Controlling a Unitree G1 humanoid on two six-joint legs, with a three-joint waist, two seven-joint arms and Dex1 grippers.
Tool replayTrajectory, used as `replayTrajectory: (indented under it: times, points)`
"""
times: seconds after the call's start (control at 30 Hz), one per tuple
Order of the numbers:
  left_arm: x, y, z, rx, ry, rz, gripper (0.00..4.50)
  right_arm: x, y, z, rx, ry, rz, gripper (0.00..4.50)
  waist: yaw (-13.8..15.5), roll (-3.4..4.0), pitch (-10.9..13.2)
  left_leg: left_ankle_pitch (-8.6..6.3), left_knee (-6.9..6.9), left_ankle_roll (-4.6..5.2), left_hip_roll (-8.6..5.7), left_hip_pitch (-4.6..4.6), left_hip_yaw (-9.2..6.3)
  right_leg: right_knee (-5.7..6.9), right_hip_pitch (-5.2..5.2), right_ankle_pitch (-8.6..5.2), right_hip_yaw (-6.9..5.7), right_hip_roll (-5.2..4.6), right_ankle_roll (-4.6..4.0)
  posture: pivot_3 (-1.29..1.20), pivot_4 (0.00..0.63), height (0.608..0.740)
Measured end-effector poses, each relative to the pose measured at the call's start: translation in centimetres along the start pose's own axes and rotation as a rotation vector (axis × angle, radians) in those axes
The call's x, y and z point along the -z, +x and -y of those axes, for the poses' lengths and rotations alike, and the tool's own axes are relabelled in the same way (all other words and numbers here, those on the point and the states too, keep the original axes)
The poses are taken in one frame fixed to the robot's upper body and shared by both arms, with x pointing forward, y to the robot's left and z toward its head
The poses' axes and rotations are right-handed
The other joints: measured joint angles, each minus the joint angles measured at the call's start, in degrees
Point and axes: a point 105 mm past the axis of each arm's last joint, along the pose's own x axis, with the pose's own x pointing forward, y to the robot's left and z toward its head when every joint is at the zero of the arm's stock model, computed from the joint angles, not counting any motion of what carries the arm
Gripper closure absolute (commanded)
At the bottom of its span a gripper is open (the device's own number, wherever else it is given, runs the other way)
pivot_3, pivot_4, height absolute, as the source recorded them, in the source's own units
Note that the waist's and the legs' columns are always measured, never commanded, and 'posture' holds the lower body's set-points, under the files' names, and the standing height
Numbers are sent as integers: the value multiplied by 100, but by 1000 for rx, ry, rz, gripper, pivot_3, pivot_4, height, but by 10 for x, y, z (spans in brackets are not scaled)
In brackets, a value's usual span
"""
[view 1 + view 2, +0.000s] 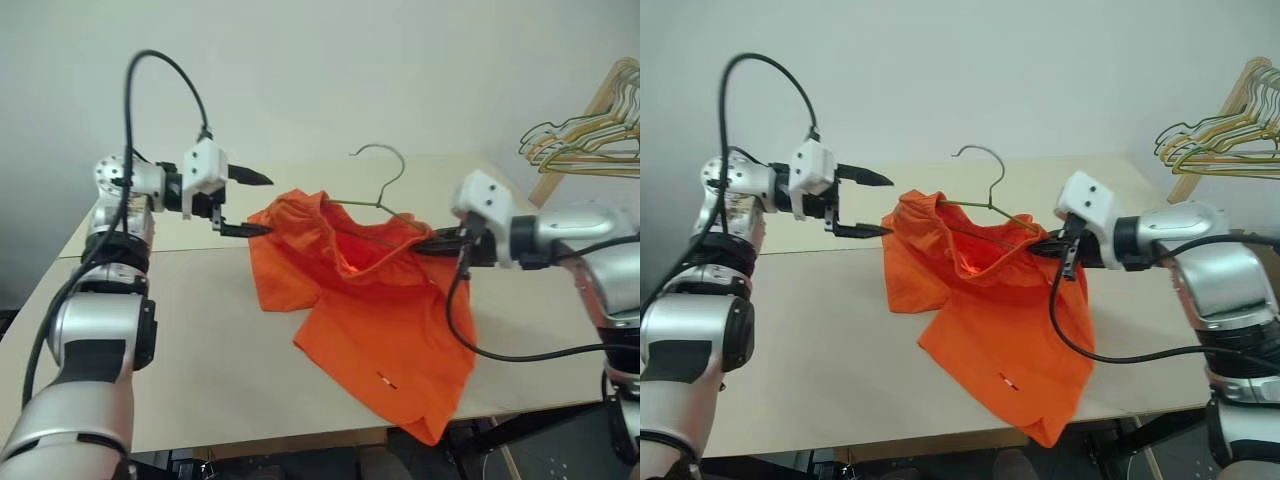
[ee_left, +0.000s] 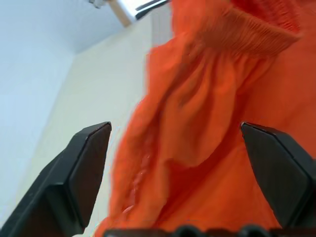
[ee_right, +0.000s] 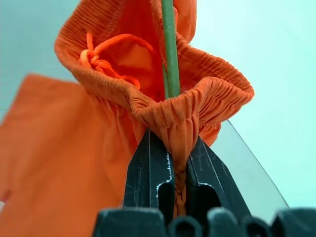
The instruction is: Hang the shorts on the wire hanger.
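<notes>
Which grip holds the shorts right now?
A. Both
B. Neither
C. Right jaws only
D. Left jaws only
C: the right gripper is shut on a pinch of the gathered waistband of the shorts, beside the hanger wire, while the left gripper stands with its jaws wide open just clear of the fabric's other end.

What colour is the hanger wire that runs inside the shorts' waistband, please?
Green; the wire hanger shows best in the right wrist view.
</notes>
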Motion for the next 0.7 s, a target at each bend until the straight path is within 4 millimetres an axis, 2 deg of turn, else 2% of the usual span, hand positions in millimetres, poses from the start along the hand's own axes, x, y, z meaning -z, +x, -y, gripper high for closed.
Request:
replayTrajectory:
  times: [0.1, 0.23, 0.33, 0.47, 0.6, 0.7]
  points:
    - [-4, -8, -7, -59, -47, 61, 46, -6, -13, 3, 0, 23, 3, 4500, -20, 0, 0, -3, 0, 4, 2, 0, -2, 1, -1, 0, 0, -1, 0, -181, 0, 740]
    - [-25, -11, -17, -137, -124, 248, 46, -21, -23, 9, 20, 109, 31, 4500, -58, 0, 0, -5, 0, 7, 6, -1, -8, 1, -2, 0, 2, -4, 0, -187, 0, 740]
    - [-39, -11, -15, -130, -185, 371, 46, -18, -23, 15, 61, 218, 16, 4500, -82, 1, -1, -6, -6, 7, 6, -1, -12, 3, -2, 0, 5, -8, 0, -191, 0, 740]
    - [-37, -9, 7, -82, -299, 457, 46, -2, -19, 19, 129, 372, -21, 4500, -122, 4, -2, 6, -9, -13, 1, -8, -18, 8, -14, 0, 23, -18, 0, -201, 0, 740]
    - [-34, -7, 28, -70, -320, 447, 46, 12, -24, 24, 236, 514, -25, 4500, -120, 4, -2, 18, -10, -35, 1, -7, -20, 6, -10, 0, 27, -24, -1, -210, 0, 740]
    - [-29, -2, 42, -60, -323, 415, 46, 31, -32, 30, 364, 622, -68, 4500, -107, 6, -4, 20, -9, -37, -7, -3, -22, 0, -8, 1, 29, -40, -1, -223, 0, 740]
